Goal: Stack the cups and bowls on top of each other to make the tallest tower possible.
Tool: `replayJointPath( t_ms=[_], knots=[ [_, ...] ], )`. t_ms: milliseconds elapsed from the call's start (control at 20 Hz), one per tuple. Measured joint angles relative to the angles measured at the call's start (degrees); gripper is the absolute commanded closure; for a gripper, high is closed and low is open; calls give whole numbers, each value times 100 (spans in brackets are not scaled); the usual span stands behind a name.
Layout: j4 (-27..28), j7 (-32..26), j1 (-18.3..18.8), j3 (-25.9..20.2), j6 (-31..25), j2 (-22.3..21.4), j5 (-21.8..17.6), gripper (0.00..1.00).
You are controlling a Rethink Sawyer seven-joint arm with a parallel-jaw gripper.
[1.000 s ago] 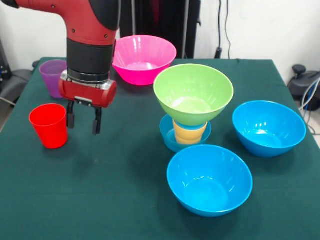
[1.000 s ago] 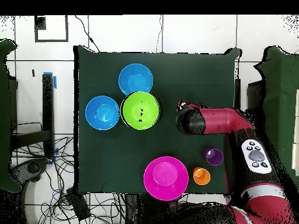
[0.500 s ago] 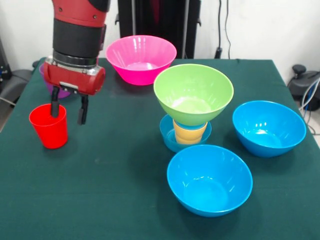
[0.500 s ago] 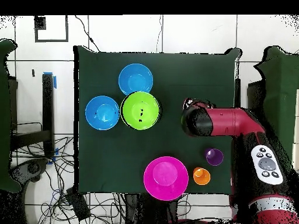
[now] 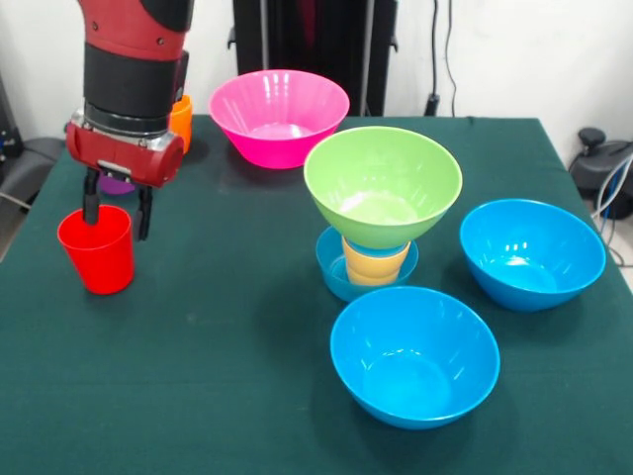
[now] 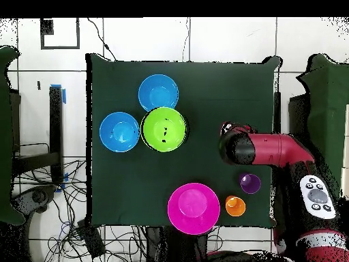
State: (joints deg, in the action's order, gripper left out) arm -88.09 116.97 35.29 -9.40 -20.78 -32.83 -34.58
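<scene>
The tower stands mid-table: a small blue bowl (image 5: 334, 273) holds a yellow-orange cup (image 5: 376, 263), and a green bowl (image 5: 383, 184) (image 6: 163, 128) sits on that cup. A red cup (image 5: 96, 252) stands upright at the left. My gripper (image 5: 118, 220) is open just above the cup. One finger (image 5: 91, 205) hangs over its mouth and the other is outside its right wall. Behind the wrist are an orange cup (image 5: 180, 119) (image 6: 235, 205) and a mostly hidden purple cup (image 5: 117, 185) (image 6: 250, 182). In the overhead view my arm (image 6: 269, 149) covers the red cup.
A large pink bowl (image 5: 280, 114) (image 6: 193, 208) sits at the back centre. One large blue bowl (image 5: 532, 252) (image 6: 119, 132) is to the right of the tower and another (image 5: 413, 354) (image 6: 158, 92) is in front of it. The table's left edge is close to the red cup.
My gripper has moved left across the table, from beside the red cup to over it. It stayed open. The orange cup has come into sight behind the arm.
</scene>
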Motion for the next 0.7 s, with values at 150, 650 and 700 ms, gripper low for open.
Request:
replayJointPath(
  t_ms=[150,650,700],
  knots=[
    [-10,0,1,123,14,200,0,0],
    [-28,0,-30,387,271,712,1,0],
    [-27,0,-43,419,307,739,1,0]
  ],
)
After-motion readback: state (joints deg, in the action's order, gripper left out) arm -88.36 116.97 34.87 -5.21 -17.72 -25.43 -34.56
